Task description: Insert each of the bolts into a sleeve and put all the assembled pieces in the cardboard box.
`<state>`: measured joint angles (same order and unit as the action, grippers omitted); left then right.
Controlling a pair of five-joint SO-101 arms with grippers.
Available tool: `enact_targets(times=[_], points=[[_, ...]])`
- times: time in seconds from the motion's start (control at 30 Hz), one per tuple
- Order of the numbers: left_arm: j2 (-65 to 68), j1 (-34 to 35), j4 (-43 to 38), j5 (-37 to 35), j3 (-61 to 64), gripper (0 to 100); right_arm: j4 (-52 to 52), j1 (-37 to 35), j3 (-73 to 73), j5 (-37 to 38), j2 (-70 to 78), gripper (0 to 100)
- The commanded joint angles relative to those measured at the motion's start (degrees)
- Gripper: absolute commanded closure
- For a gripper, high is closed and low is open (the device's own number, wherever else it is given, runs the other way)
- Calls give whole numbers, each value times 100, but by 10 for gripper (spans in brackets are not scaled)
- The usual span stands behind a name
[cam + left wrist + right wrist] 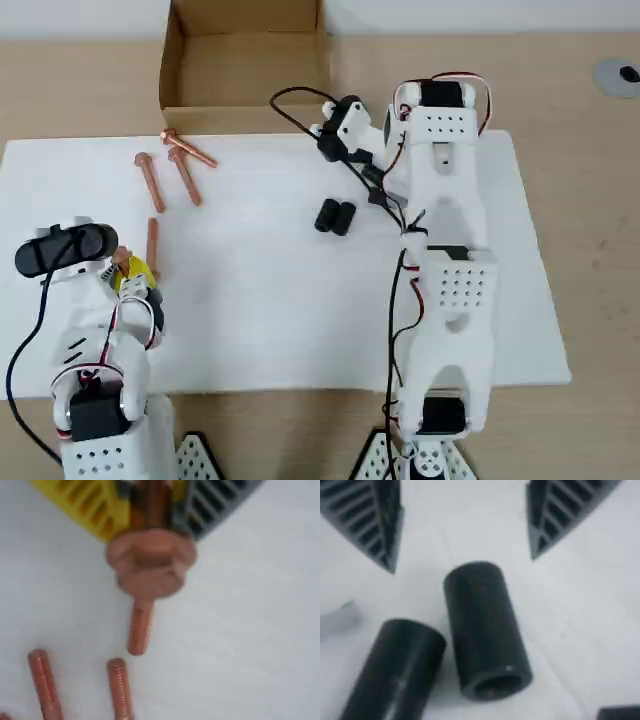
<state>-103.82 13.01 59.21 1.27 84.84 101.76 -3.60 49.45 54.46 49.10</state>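
Observation:
My left gripper [150, 522], with one yellow and one grey finger, is shut on a copper bolt [150, 562] whose flanged head faces the camera. In the high view this gripper [128, 272] sits at the left of the white mat. Another bolt [152, 245] lies on the mat just beyond it, and three more bolts [180, 165] lie farther back near the cardboard box [245, 105]. My right gripper [464, 562] is open just above a black sleeve [485, 630] lying on its side. A second sleeve [395, 672] lies beside it. In the high view the two sleeves [335, 217] lie mid-mat, in front of the right gripper [352, 165].
A white mat [280, 300] covers the wooden table. The open-topped box stands at the mat's far edge. A black cable [300, 100] loops from the right arm toward the box. The edge of a further dark piece [620, 712] shows in the right wrist view.

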Motion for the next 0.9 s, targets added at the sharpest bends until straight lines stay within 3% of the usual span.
enact_targets(times=[0.0,0.73,0.87], points=[[-66,-79,-167,-18,-35,994,26,-136,40,-44,127,777],[-66,-79,-167,-18,-26,994,-35,-532,857,-44,1156,783],[-66,-79,-167,-18,-26,994,-18,-532,857,-44,1156,870]])
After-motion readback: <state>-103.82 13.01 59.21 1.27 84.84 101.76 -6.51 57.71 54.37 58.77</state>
